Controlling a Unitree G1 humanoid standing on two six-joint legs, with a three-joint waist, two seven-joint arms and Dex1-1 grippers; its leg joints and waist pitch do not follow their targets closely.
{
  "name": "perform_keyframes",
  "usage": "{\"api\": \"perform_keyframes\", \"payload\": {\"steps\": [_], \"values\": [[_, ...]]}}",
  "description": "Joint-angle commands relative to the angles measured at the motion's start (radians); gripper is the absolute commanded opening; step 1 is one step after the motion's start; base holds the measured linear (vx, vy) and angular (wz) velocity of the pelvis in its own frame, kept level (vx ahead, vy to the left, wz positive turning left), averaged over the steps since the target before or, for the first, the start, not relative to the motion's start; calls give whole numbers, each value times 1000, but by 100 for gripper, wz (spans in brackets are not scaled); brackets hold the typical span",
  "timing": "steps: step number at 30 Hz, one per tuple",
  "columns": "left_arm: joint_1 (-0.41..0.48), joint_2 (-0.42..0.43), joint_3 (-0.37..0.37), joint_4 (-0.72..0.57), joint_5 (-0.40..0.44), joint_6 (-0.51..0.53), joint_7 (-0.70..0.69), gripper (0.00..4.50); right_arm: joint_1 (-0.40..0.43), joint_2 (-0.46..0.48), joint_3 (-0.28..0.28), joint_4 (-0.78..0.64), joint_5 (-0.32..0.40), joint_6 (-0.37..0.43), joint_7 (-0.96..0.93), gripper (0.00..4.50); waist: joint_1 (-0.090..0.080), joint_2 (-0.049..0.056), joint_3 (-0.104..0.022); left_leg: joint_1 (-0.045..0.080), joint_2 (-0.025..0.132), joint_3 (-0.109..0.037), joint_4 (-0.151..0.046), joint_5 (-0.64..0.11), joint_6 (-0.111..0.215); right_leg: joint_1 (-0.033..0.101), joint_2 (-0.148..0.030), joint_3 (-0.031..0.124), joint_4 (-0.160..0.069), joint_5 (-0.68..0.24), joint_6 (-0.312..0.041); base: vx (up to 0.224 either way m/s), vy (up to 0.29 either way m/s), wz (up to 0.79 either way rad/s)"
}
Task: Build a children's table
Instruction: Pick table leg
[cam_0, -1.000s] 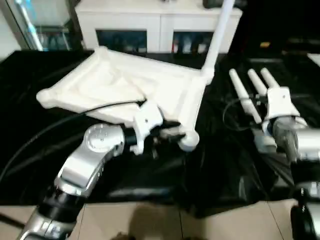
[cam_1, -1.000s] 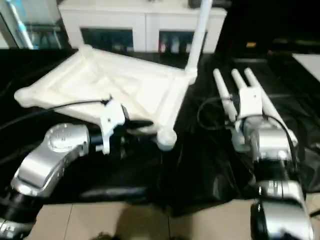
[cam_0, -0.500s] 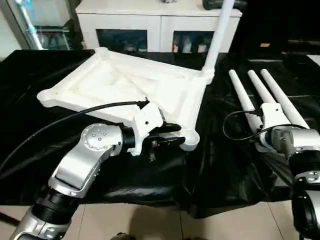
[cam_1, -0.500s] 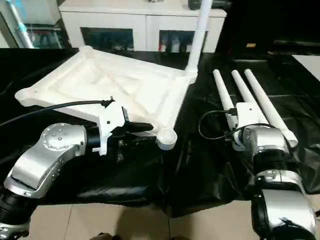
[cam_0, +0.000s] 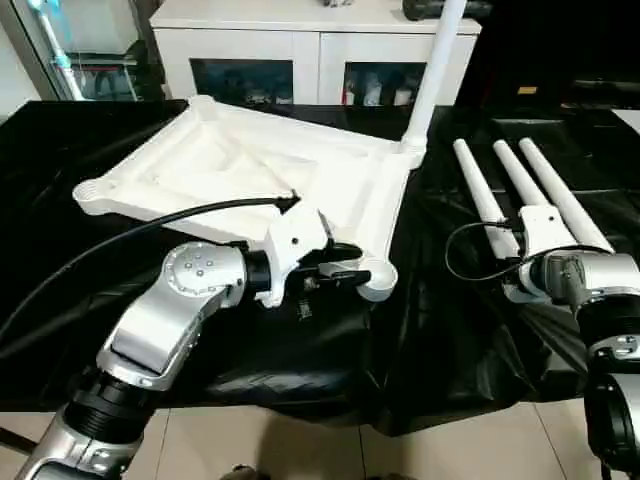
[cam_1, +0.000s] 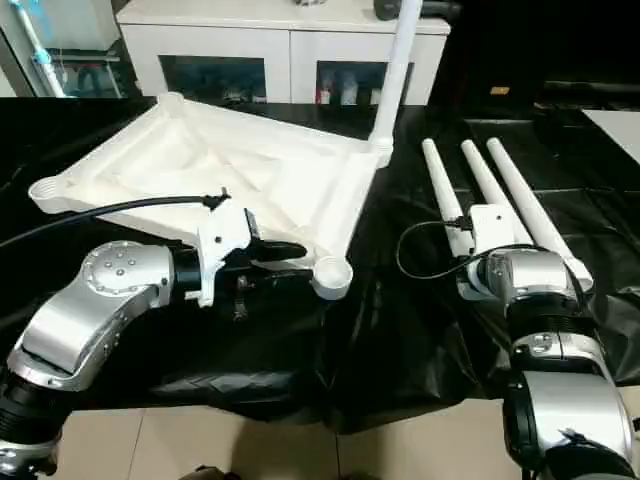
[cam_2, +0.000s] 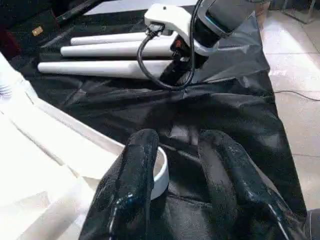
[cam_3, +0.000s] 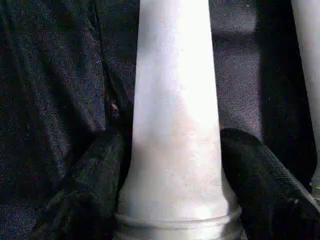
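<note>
Tabletop (cam_0: 250, 170) lies upside down on the black cloth (cam_0: 440, 340), one leg (cam_0: 432, 70) already standing in its far corner. Your left gripper (cam_2: 175, 165) pinches the near corner socket (cam_0: 377, 279). Three loose legs (cam_0: 520, 185) lie on the right. Your right gripper (cam_3: 172, 150) has its fingers either side of one leg's (cam_3: 172, 100) thick end, not tight yet. I think you should squeeze, then lift it.

— Where's the tabletop (cam_0: 250, 165)?
— Upside down on the black-covered worktop, white, ribbed underside up, one leg (cam_0: 432, 65) standing upright in its far corner socket.
— And the rest?
— Three loose legs (cam_0: 520, 185) lie side by side beside it.
</note>
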Motion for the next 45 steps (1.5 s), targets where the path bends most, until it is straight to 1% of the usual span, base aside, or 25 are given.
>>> {"api": "perform_keyframes", "payload": {"steps": [1, 3, 8, 9, 11, 13, 15, 18, 19, 20, 21, 24, 26, 29, 31, 34, 37, 38, 39, 40, 41, 42, 43, 44, 45], "values": [[-9, 1, -3, -18, -11, 10, 1, 176, 4, 6, -34, 8, 22, 4, -6, 263, 3, -9, -73, 28, 47, -22, -66, -234, -25, 39, -42, 29, -58, -213, -239, 0, 0, 0], [-10, -1, -1, -15, -8, 7, 6, 176, 11, 12, -53, 2, 30, 0, -19, 263, 4, -6, -73, 29, 48, -23, -67, -238, -29, 38, -42, 28, -59, -218, -237, 0, 0, 0], [-16, -11, 2, 3, 14, -18, 31, 176, 46, 32, -113, -52, 62, -30, -70, 262, 3, -8, -73, 28, 47, -24, -68, -254, -36, 36, -41, 28, -61, -234, -225, 0, 0, 0], [-23, -30, 17, 17, 13, -19, 57, 176, 73, 48, -155, -106, 80, -78, -107, 262, 5, -5, -72, 30, 49, -24, -69, -255, -39, 35, -44, 30, -62, -237, -217, 0, 0, 0], [-32, -51, 35, 34, 15, -21, 89, 192, 101, 64, -187, -164, 91, -137, -139, 262, 6, -7, -75, 31, 48, -24, -69, -252, -39, 35, -41, 29, -61, -230, -211, 0, 0, 0], [-57, -99, 79, 79, 12, -19, 165, 208, 172, 105, -223, -302, 97, -298, -174, 262, 8, -4, -74, 29, 48, -23, -69, -257, -42, 33, -43, 31, -64, -232, -197, 0, 0, 0], [-79, -166, 147, 119, -33, 9, 236, 214, 226, 155, -259, -433, 118, -366, -197, 262, 8, -6, -76, 30, 47, -23, -70, -252, -32, 33, -40, 30, -65, -226, -183, 0, 0, 0], [-83, -215, 198, 127, -103, 38, 258, 241, 281, 187, -242, -544, 100, -438, -209, 261, 10, -5, -78, 27, 48, -25, -71, -231, -17, 35, -40, 28, -63, -204, -189, 0, 0, 0], [-80, -231, 211, 127, -129, 48, 261, 252, 327, 204, -213, -620, 77, -501, -210, 259, 8, -4, -80, 26, 47, -26, -71, -229, -15, 36, -38, 27, -61, -201, -192, 0, 0, 0], [-80, -233, 211, 127, -131, 50, 261, 252, 338, 209, -207, -639, 70, -517, -215, 259, 10, -4, -77, 26, 46, -23, -70, -237, -8, 33, -39, 28, -67, -212, -184, 0, 0, 0], [-79, -236, 210, 126, -134, 53, 260, 272, 356, 217, -199, -667, 60, -542, -223, 254, 10, -4, -76, 25, 46, -23, -72, -245, -7, 32, -39, 28, -68, -228, -178, 0, 0, 0], [-78, -257, 205, 126, -138, 62, 263, 292, 434, 277, -190, -780, 57, -594, -257, 218, 9, -3, -75, 26, 47, -26, -76, -268, -6, 29, -38, 29, -74, -280, -149, 0, 0, 0], [-79, -266, 198, 127, -130, 67, 264, 310, 466, 294, -177, -800, 48, -591, -263, 210, 5, 1, -76, 28, 48, -29, -79, -301, -16, 27, -35, 28, -76, -304, -139, 0, 0, 0], [-77, -263, 183, 128, -127, 69, 260, 330, 486, 305, -171, -800, 48, -569, -270, 186, 1, -1, -74, 28, 47, -30, -81, -326, -26, 25, -34, 28, -77, -304, -129, 0, 0, 0], [-74, -252, 167, 124, -129, 74, 254, 345, 504, 310, -165, -800, 41, -554, -278, 169, 1, -1, -71, 26, 46, -30, -82, -323, -24, 25, -35, 29, -78, -297, -125, 0, 0, 0], [-71, -240, 158, 112, -131, 89, 243, 371, 504, 305, -163, -801, 27, -557, -281, 143, -3, -1, -74, 23, 45, -30, -80, -298, -20, 28, -35, 29, -74, -263, -131, 0, 0, 0], [-67, -216, 134, 95, -125, 99, 209, 401, 481, 269, -142, -784, 11, -518, -259, 119, -6, 2, -74, 23, 44, -31, -80, -282, -15, 32, -34, 28, -71, -244, -137, 0, 0, 0], [-64, -199, 116, 87, -119, 100, 187, 403, 461, 253, -136, -768, 19, -486, -240, 152, -8, 1, -74, 23, 44, -29, -79, -279, -12, 32, -34, 29, -72, -237, -141, 0, 0, 0], [-61, -185, 100, 81, -112, 97, 170, 417, 446, 243, -132, -753, 29, -460, -224, 166, -10, 3, -74, 22, 43, -31, -79, -283, -8, 35, -35, 28, -70, -243, -146, 0, 0, 0], [-57, -161, 72, 75, -97, 90, 147, 428, 418, 231, -129, -726, 51, -433, -189, 155, -10, 5, -73, 27, 44, -29, -77, -290, -6, 30, -35, 29, -74, -251, -150, 0, 0, 0], [-57, -156, 66, 75, -91, 86, 144, 436, 411, 229, -127, -719, 53, -425, -183, 157, -12, 4, -73, 24, 44, -30, -77, -291, -7, 33, -35, 29, -71, -252, -152, 0, 0, 0], [-57, -120, 20, 77, -47, 60, 124, 442, 345, 204, -114, -649, 66, -345, -131, 176, -11, 7, -74, 25, 45, -30, -77, -285, -7, 33, -35, 29, -71, -247, -156, 0, 0, 0], [-60, -108, 4, 80, -29, 50, 120, 447, 313, 192, -105, -608, 68, -307, -106, 196, -14, 5, -74, 25, 45, -30, -77, -279, -7, 35, -34, 28, -69, -238, -168, 0, 0, 0], [-64, -99, -7, 82, -16, 43, 117, 447, 284, 183, -101, -570, 61, -288, -101, 196, -14, 3, -75, 26, 45, -30, -75, -273, -8, 34, -35, 28, -67, -233, -173, 0, 0, 0], [-68, -91, -16, 83, -2, 35, 119, 449, 252, 173, -95, -528, 53, -271, -96, 203, -13, 5, -74, 26, 45, -30, -75, -272, -10, 35, -36, 28, -66, -234, -180, 0, 0, 0]]}}
